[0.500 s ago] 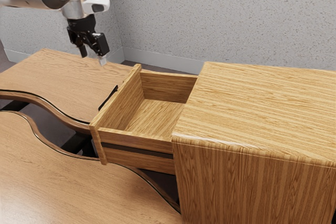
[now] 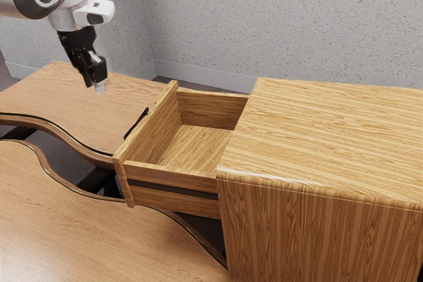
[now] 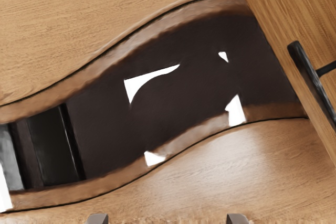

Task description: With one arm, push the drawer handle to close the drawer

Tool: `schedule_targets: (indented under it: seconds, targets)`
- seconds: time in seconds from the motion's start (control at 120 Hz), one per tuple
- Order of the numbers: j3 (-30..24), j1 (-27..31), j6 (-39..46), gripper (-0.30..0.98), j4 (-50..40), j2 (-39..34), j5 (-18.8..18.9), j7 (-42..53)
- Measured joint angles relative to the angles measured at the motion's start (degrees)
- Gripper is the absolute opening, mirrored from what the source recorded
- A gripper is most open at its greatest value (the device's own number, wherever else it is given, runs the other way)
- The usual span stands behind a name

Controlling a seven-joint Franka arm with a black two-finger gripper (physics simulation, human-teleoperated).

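Exterior view: the black gripper point(image 2: 94, 86) is up high with its fingers apart, holding nothing. The black drawer handle point(image 2: 137, 123) sits lower, to that view's right, stretched along the open drawer's front point(image 2: 156, 127), so my hand should go down, then push toward the cabinet point(image 2: 330, 137).

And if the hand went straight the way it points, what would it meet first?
Probably the table below the hand, near the edge of the dark gap; depth is unclear, so it might enter the gap instead.
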Motion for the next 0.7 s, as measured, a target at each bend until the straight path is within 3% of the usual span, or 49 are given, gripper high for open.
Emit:
schedule_targets:
  seconds: [0.108,0.167,0.5,0.7]
  targets:
    - [-1.94,0.02,5.03,0.03,-8.21,-2.16,5.08,9.51]
    - [-2.25,-0.10,6.81,-0.01,-9.38,-2.32,5.28,14.37]
    - [-2.41,0.46,12.04,-0.09,-10.09,1.15,-1.32,41.12]
    - [-3.38,0.01,12.18,-0.10,-10.23,1.17,-2.97,52.19]
